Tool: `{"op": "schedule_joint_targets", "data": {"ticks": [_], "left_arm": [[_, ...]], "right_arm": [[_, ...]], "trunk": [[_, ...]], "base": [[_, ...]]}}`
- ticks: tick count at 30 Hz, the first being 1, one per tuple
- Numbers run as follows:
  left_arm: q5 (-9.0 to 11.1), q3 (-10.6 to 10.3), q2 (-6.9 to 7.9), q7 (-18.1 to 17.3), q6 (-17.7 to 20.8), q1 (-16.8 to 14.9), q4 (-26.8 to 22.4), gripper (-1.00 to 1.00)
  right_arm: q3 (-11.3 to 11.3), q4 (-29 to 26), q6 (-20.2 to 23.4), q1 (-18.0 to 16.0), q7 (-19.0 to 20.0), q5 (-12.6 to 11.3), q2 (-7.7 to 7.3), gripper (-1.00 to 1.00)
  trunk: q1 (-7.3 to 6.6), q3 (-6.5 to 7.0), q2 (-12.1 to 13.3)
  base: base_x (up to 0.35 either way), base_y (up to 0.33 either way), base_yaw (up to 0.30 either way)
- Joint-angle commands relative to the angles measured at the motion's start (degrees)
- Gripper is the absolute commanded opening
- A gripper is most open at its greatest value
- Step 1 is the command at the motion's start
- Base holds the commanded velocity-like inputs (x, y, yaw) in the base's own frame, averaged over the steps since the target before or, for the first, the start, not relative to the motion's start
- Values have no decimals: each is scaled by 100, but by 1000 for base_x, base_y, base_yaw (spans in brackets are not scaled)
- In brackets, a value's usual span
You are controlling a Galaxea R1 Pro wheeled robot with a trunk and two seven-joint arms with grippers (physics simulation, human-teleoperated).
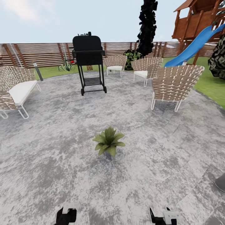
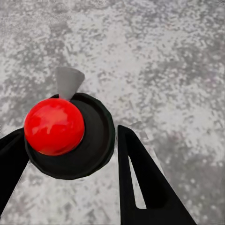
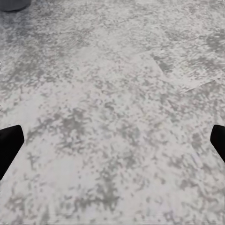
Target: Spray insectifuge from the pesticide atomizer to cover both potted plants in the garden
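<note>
I've got the atomizer (image 2: pixel 65 136) clamped in my left tool (image 2: pixel 70 178); right tool (image 3: pixel 112 145) hangs spread and empty. One plant (image 1: pixel 108 143) sits ahead on the patio (image 1: pixel 47 156). Next: roll closer, aim the nozzle, spray.

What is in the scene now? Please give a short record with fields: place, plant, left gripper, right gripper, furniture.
place: grey paved patio, wooden slat fence behind
plant: one potted plant on the patio, ahead of the robot, upright
left gripper: left gripper with jaws around the pesticide atomizer, seen from above with its red top
right gripper: right gripper with jaws wide apart, nothing between them
furniture: black grill, woven chairs, blue slide
</note>
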Motion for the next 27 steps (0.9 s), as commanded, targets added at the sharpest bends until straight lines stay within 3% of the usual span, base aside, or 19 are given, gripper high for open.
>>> {"op": "schedule_joint_targets", "data": {"ticks": [1, 16, 27], "left_arm": [[17, -10, 0, 5, -20, -4, 6, -100], [17, -10, 0, 5, -20, -4, 6, -100], [20, -9, 8, 3, -22, -4, -2, -100]], "right_arm": [[1, 3, -15, -1, 3, 3, 0, 100], [1, 2, -17, -2, 3, 3, 2, 100], [5, 14, -9, -1, 1, 11, 2, 100]], "trunk": [[2, -5, -2], [2, -5, -2], [2, -5, -2]], "base": [[325, -77, 137], [300, -14, 14], [116, 0, 0]]}}
